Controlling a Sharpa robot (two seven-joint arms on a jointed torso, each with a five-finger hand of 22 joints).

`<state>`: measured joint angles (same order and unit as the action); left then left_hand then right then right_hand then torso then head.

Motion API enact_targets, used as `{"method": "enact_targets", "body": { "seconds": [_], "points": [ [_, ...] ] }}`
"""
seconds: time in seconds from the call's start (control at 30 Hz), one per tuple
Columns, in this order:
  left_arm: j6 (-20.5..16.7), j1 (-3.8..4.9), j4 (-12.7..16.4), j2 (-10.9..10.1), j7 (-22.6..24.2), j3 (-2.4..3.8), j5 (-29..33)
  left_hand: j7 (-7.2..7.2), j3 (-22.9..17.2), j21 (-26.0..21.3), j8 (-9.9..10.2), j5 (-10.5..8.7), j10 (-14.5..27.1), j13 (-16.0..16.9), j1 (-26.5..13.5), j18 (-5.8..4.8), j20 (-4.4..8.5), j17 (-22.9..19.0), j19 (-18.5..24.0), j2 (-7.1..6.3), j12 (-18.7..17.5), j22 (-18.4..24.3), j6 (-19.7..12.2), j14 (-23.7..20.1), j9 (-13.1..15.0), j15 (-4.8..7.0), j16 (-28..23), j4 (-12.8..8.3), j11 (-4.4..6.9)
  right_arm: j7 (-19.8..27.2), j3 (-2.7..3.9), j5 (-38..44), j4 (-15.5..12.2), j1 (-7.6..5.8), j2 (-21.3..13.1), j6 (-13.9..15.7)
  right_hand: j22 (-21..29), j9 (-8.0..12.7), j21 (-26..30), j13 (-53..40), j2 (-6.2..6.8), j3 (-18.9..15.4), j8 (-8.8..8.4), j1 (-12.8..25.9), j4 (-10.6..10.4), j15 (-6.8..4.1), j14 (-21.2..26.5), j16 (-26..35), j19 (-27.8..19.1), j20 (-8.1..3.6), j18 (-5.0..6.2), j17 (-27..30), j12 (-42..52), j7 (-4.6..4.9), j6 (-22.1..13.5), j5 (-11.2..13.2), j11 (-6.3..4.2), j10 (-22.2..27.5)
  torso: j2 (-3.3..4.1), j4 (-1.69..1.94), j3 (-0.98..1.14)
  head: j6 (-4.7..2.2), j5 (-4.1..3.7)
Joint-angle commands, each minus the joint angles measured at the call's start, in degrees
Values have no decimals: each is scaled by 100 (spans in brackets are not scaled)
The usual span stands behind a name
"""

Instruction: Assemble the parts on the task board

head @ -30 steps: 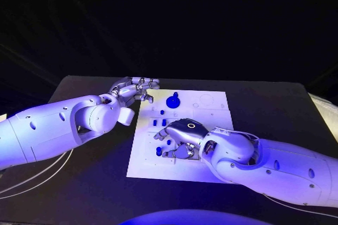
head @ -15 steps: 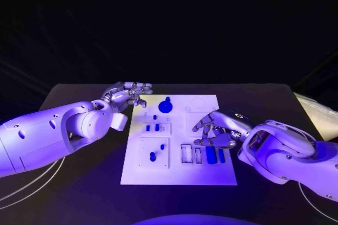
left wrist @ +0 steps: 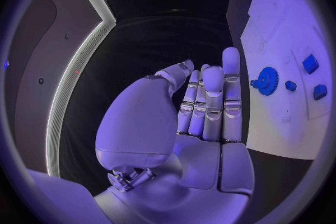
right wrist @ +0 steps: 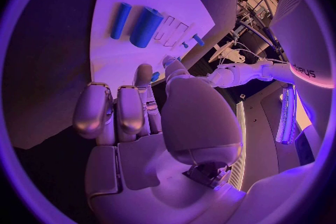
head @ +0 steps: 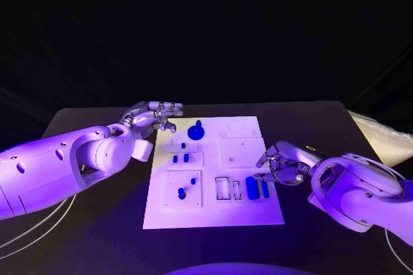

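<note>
The white task board point(head: 249, 212) lies mid-table. On it are a blue gear point(head: 196, 130), small blue blocks point(head: 179, 158), two blue pegs point(head: 182, 193) and two blue cylinders point(head: 256, 187) lying side by side near its right edge. My right hand point(head: 280, 166) hovers just off that right edge beside the cylinders, fingers loosely bent, holding nothing. The right wrist view shows this hand point(right wrist: 140, 123) empty, with the thick cylinder point(right wrist: 145, 27) and thin cylinder point(right wrist: 120, 21) beyond it. My left hand point(head: 156, 115) sits at the board's far left corner, fingers straight point(left wrist: 210, 106) and empty, near the gear point(left wrist: 266, 79).
The black table point(head: 86, 227) surrounds the board with free room on every side. Empty white slots point(head: 228, 188) lie left of the cylinders. A square recess point(head: 241, 151) and a round one point(head: 236, 126) mark the board's far right part.
My right hand has drawn back from the board's middle to its right edge, uncovering the two cylinders. The left hand has hardly moved. The camera view has shifted.
</note>
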<state>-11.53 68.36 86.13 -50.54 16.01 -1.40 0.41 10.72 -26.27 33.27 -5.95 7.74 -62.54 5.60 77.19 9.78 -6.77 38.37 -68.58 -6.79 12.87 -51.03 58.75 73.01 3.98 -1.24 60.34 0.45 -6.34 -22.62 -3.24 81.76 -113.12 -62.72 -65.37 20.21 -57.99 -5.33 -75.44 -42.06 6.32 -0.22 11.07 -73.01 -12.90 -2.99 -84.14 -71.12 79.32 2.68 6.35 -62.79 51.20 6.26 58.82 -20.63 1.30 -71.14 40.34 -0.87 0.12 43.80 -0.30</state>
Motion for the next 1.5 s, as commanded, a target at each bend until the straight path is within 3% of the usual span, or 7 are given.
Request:
{"method": "enact_targets", "body": {
  "seconds": [0.03, 0.17, 0.33, 1.0, 1.5],
  "points": [
    [80, 1, 8, 4, 28, 2, -21, -3, 6, -21, -24, 32, 17, 6, 21, 68, -16, -5, -34, 21, 5, 5, -39, -55, -3, -2, -22, -28, 2, -376, -13, 142, 0, 49, 46, -168, -16, -6, -17, -866, -73, -136, 55, -63, -74, -23, -325, -463, 16, 28, -60, -596, 727, -26, -9, -58, -2, -239, 0, 0, -1, 12, 0],
    [77, 1, 10, -5, 27, 2, -21, -3, 6, -21, -24, 32, 17, 6, 21, 68, -16, -5, -34, 21, 5, 5, -39, -55, -3, -2, -22, -28, 2, -503, -22, 253, 13, 82, 100, -324, -61, -11, -42, -1618, -131, -294, 120, -39, -218, -12, -359, -798, 32, 30, -63, -1037, 1341, -30, -13, -94, -1, -421, 2, -3, -8, 23, 6],
    [78, 1, 11, -9, 28, 2, -21, -3, 6, -21, -24, 32, 17, 6, 21, 68, -16, -5, -34, 21, 5, 5, -39, -55, -3, -2, -22, -28, 2, -642, -27, 337, 36, 105, 162, -543, -171, -28, -97, -1942, -172, -465, 194, 30, -352, -10, -357, -921, 68, 30, -81, -1195, 1574, -33, 12, -83, -10, -461, -1, -10, -10, 36, 6],
    [96, 0, 11, -26, 16, 2, -21, -3, 6, -21, -24, 32, 17, 6, 21, 68, -16, -5, -34, 21, 5, 5, -39, -55, -3, -2, -22, -28, 2, -946, -29, 650, 185, 224, 424, -807, -277, -64, -150, -2152, -242, -649, 272, 168, -377, -19, -357, -1002, 97, 21, -100, -1302, 1704, -53, 45, -83, -24, -493, 6, -3, -9, 78, 32],
    [108, 0, 19, -59, -13, 2, -21, -2, 10, -27, -29, 32, 22, 8, 17, 68, -17, -7, -37, 23, 17, 9, -39, -55, -1, -3, -18, -30, 1, -1001, -28, 495, 462, 395, 690, -775, -287, -75, -155, -2240, -312, -671, 294, 183, -374, -21, -357, -1019, 95, 15, -100, -1327, 1764, -58, 52, -86, -28, -522, 6, -7, -12, 113, 69]
  ]
}}
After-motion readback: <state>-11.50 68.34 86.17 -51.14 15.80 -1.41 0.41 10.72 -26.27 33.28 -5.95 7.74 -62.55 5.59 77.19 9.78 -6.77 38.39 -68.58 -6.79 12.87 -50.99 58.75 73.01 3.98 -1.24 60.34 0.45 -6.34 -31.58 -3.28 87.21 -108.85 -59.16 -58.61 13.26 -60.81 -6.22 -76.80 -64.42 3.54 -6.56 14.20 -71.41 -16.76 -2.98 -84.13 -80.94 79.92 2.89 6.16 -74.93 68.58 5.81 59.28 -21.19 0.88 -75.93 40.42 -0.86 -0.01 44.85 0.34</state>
